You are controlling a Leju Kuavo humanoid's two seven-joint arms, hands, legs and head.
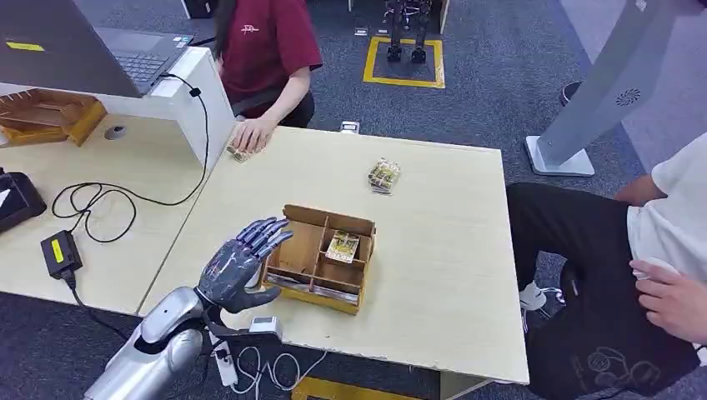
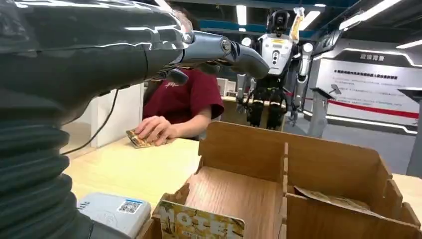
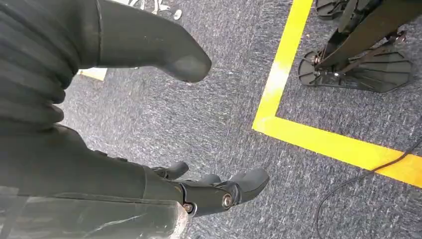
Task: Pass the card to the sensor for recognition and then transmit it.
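Note:
A compartmented cardboard box [image 1: 321,223] sits on the light wooden table [image 1: 450,250]. One card [image 1: 342,247] lies tilted in its right compartment, another card [image 2: 201,225] lies along its near edge. My left hand [image 1: 242,262] hovers just left of the box, fingers spread over its left compartment, holding nothing. A small white sensor [image 1: 263,324] with a QR label [image 2: 113,211] lies at the table's front edge under that hand. My right hand [image 3: 149,164] hangs over the carpet, fingers apart and empty.
A stack of cards [image 1: 383,176] lies further back on the table. A person in a red shirt [image 1: 265,42] rests a hand on more cards [image 1: 239,153] at the far edge. Another person [image 1: 659,250] sits at the right. Cables [image 1: 92,204] and a laptop [image 1: 125,50] occupy the left desk.

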